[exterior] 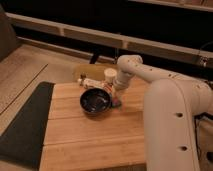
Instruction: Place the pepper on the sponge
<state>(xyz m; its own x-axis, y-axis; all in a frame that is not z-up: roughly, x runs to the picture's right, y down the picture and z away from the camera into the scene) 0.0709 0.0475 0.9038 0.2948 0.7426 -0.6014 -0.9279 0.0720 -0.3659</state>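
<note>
The blue sponge [116, 103] lies on the wooden table, touching the right rim of the black bowl [96, 101]. My gripper [118, 95] points down right above the sponge, at the end of the white arm that comes in from the right. A small orange-red bit, the pepper [120, 104], shows at the gripper's tip by the sponge's right edge. Most of the pepper is hidden behind the gripper. Whether it rests on the sponge I cannot tell.
A white cup [108, 76] stands just behind the gripper. A pale bottle [93, 83] lies behind the bowl, with a tan dish [90, 70] beyond it. A dark mat [25, 125] borders the wooden table [90, 145] on the left.
</note>
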